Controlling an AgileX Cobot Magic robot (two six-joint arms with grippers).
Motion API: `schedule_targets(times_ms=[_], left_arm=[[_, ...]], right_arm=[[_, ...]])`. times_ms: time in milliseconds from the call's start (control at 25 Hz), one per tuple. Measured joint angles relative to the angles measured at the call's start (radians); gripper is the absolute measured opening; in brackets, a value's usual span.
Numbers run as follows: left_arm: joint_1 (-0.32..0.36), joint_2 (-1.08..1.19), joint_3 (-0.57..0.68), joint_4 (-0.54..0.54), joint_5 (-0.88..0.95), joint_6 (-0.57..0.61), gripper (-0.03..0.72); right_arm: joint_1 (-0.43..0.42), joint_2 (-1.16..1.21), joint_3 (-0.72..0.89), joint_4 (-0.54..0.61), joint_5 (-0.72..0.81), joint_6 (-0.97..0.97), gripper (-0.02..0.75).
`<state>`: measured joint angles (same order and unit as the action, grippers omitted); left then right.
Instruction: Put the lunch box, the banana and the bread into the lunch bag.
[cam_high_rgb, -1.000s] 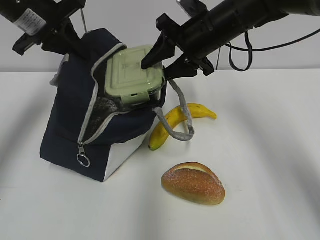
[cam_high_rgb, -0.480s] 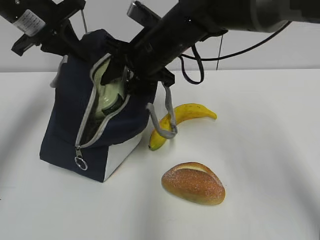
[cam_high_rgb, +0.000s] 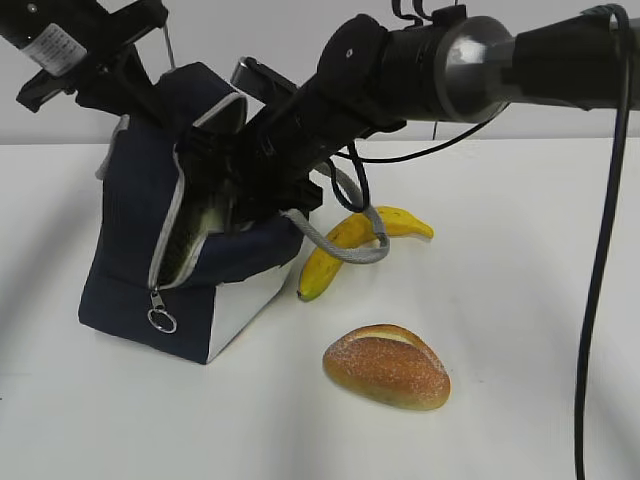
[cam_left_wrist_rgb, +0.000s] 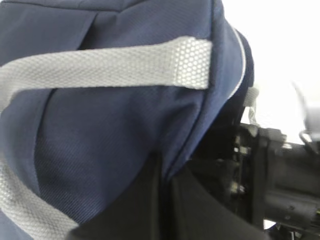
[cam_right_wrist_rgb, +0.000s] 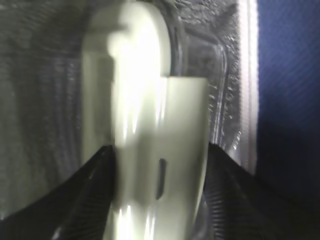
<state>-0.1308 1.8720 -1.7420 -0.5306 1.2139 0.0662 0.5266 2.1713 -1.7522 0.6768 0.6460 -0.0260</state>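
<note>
Navy lunch bag (cam_high_rgb: 150, 250) hides the right gripper (cam_right_wrist_rgb: 157, 200) from outside, but the wrist cam shows its 2 fingers letting go of the lunch box (cam_right_wrist_rgb: 145, 100) inside. Left gripper's grip: shut on the bag's top edge. Banana (cam_high_rgb: 350, 240) and bread (cam_high_rgb: 386, 366) sit on the table (cam_high_rgb: 520, 300).

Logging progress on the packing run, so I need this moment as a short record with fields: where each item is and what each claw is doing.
lunch box: inside the bag, being let go, on edge
right claw: letting go of lunch box, reaching into bag opening
left claw: grips the bag's back top edge
bag: upright on table, zipper open
banana: on table right of bag, under a grey strap
bread: on table, in front of banana
packed: one of three
</note>
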Motion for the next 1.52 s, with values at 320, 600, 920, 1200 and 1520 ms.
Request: schedule_targets(times_ms=[320,600,920,1200,1520], left_arm=[[0.000,0.000,0.000,0.047,0.000,0.000,-0.003],[0.008,0.000,0.000,0.144,0.004,0.000,-0.003],[0.058,0.000,0.000,0.185,0.013,0.000,-0.003],[0.058,0.000,0.000,0.184,0.015,0.000,-0.003],[0.058,0.000,0.000,0.181,0.017,0.000,-0.003]], right_arm=[[-0.026,-0.038,-0.048,-0.048,0.115,-0.057,0.512],[-0.109,-0.113,-0.155,-0.166,0.348,-0.062,0.512],[-0.167,-0.123,-0.198,-0.460,0.573,0.123,0.511],[-0.173,-0.111,-0.198,-0.584,0.568,0.390,0.511],[-0.173,-0.007,-0.200,-0.564,0.535,0.637,0.511]])
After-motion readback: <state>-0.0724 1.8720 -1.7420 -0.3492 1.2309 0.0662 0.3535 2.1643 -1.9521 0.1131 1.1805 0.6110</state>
